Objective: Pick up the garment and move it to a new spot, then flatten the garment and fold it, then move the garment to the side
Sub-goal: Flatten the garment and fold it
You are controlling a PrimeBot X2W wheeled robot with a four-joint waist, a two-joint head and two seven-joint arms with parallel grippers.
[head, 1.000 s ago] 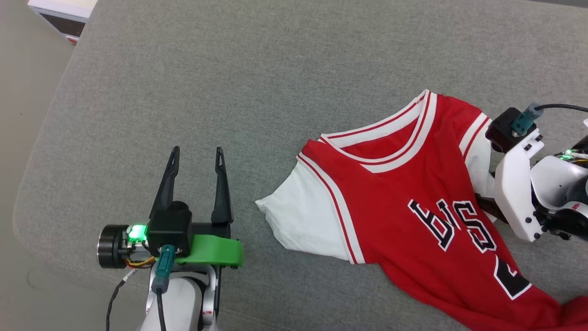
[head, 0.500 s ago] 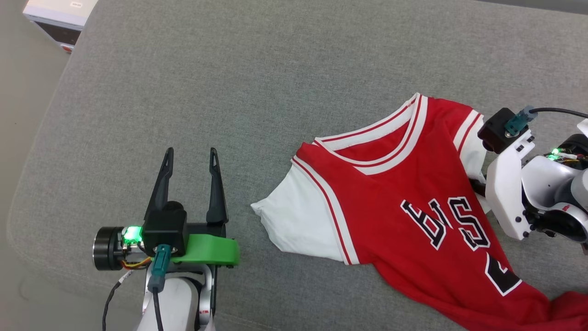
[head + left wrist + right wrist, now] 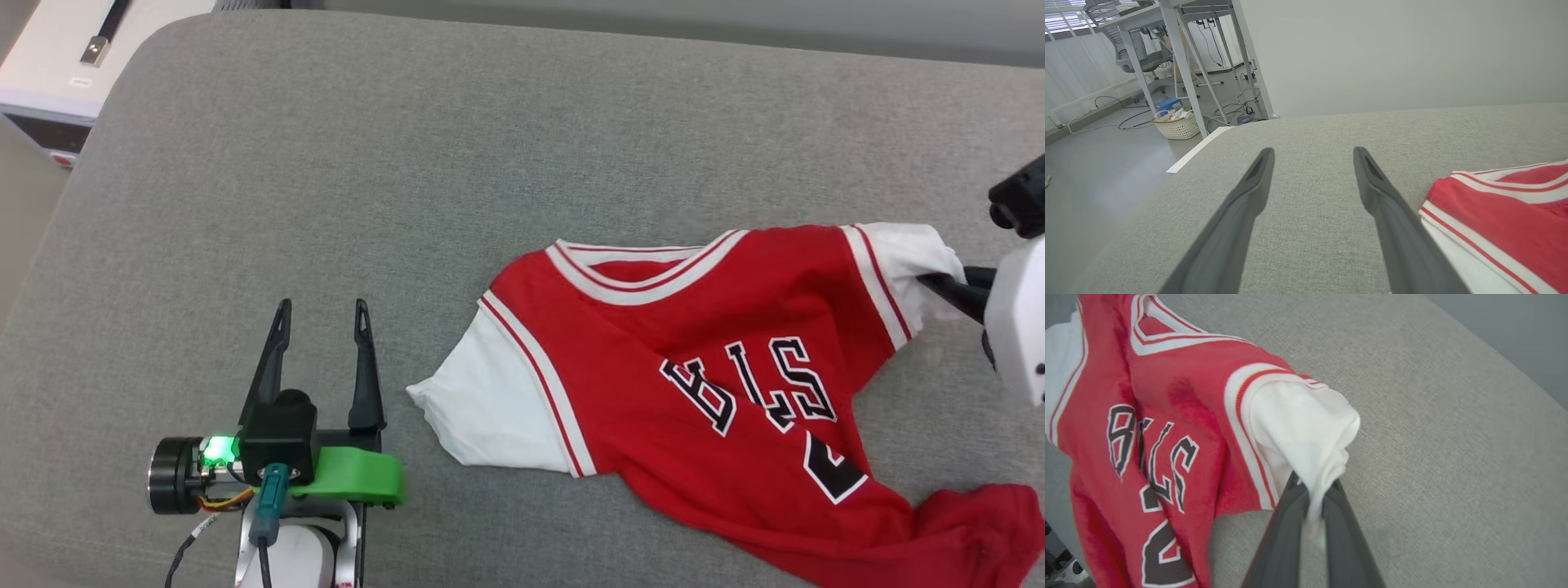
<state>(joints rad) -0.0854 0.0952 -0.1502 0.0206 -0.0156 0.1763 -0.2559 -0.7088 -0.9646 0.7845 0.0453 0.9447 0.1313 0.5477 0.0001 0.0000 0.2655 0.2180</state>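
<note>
Garment (image 3: 653,351) lies front up on grey cushion (image 3: 408,163), on the R half in head view. Collar points toward the far edge. Hem is bunched at the near-R corner of the view and runs off frame. Cushion's L half is bare fabric, so there's wide open room betw. garment and the rounded L edge. There's also a broad bare strip betw. collar and far edge.

R tool (image 3: 1312,486) is clamped together on the tip of one white sleeve (image 3: 906,253), which is held raised off the cushion toward the view's R edge.

L tool (image 3: 322,306) has its fingers apart w/ nothing betw. them. It's over bare cushion near the near edge, close to the other white sleeve (image 3: 482,416) but not touching.

White box (image 3: 49,73) sits past the cushion's far-L corner.
</note>
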